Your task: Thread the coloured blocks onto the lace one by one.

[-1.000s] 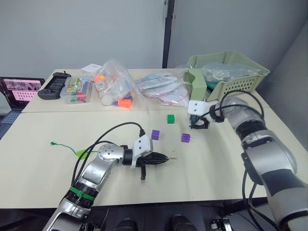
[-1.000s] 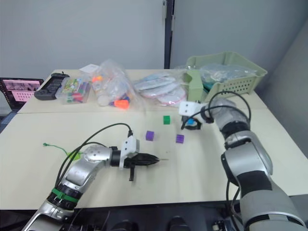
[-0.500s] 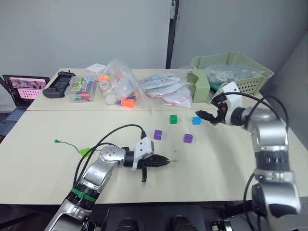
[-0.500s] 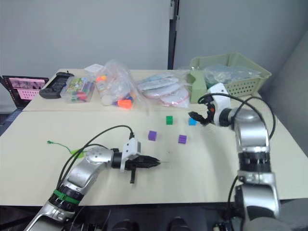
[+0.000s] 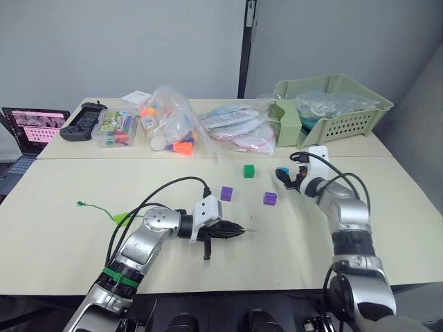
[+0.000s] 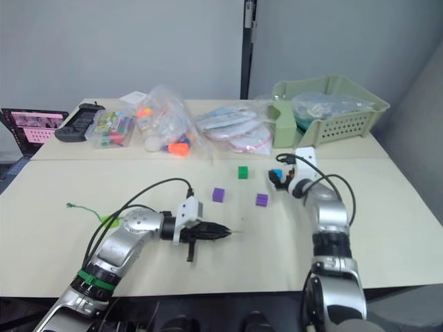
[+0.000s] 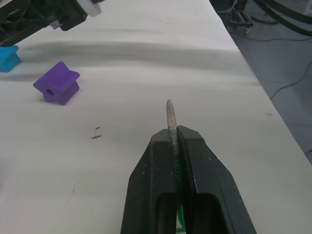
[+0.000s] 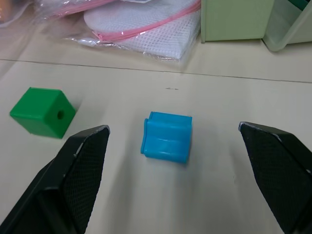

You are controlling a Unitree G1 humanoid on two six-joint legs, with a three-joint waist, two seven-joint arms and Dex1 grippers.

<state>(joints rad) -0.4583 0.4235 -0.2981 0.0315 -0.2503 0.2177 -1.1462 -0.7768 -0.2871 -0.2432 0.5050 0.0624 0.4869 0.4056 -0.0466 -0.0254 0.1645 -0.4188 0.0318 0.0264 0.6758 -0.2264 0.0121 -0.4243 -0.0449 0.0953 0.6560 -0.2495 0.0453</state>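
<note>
My left gripper (image 5: 237, 232) is shut on the lace's stiff grey tip (image 7: 169, 113), which pokes out ahead of the fingers just above the table. The green lace (image 5: 97, 209) trails back past the left arm to a small knot. Two purple blocks (image 5: 225, 193) (image 5: 270, 198), a dark green block (image 5: 248, 171) and a blue block (image 5: 282, 173) lie mid-table. A lime green piece (image 5: 123, 218) sits on the cord by the left arm. My right gripper (image 5: 288, 179) is open and low, and the blue block (image 8: 167, 137) lies on the table between its fingers (image 8: 80, 165), untouched.
A green basket (image 5: 346, 114) stands at the back right. Mesh pouches (image 5: 239, 128), clear bags of toys (image 5: 166, 124), a clear box (image 5: 113, 128), a black controller (image 5: 78, 122) and a laptop (image 5: 28, 128) line the back. A seam (image 5: 138, 159) runs across the table.
The right arm has swung its elbow in and down, and its gripper stays open at the blue block. The left gripper holds the lace tip in the same place. The camera shifted slightly.
</note>
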